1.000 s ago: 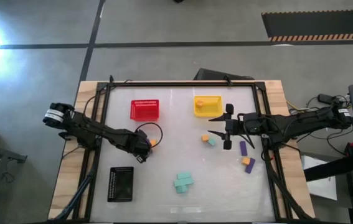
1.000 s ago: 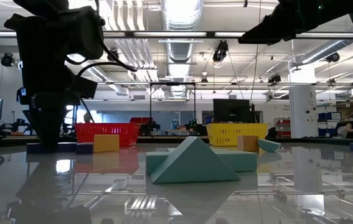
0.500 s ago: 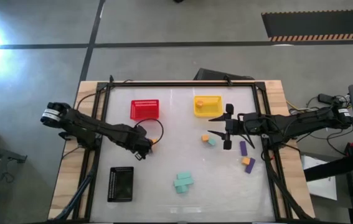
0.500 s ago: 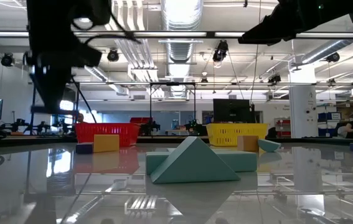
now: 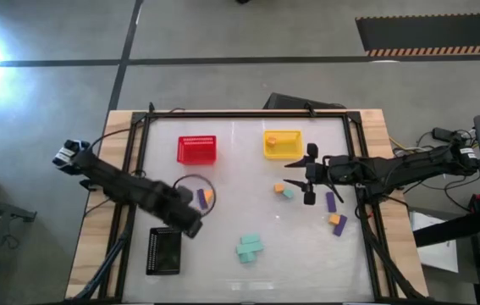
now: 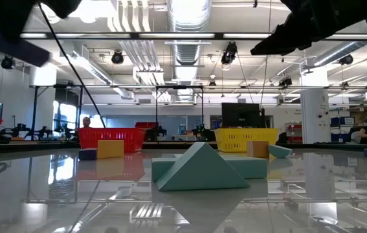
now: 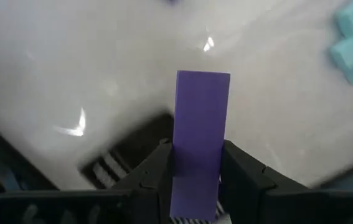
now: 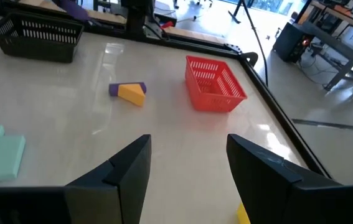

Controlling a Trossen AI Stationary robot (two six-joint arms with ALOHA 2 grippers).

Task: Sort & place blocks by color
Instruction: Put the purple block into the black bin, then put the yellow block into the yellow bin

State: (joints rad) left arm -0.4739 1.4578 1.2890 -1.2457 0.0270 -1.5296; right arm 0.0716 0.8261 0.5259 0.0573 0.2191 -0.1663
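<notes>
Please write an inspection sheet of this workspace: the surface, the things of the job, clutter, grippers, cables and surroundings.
Surface: glossy white table, wooden edges.
Job's things: purple block held by the left gripper; purple and orange blocks side by side on the table; teal blocks near the front; more orange, teal and purple blocks under the right arm.
Baskets: red basket, yellow basket, black basket.
Clutter: nothing seen.
Grippers: left gripper shut on the purple block, near the black basket; right gripper open, empty, above the table.
Cables: black cable looping from the left arm, above the table.
Surroundings: open workshop; a person far behind.
</notes>
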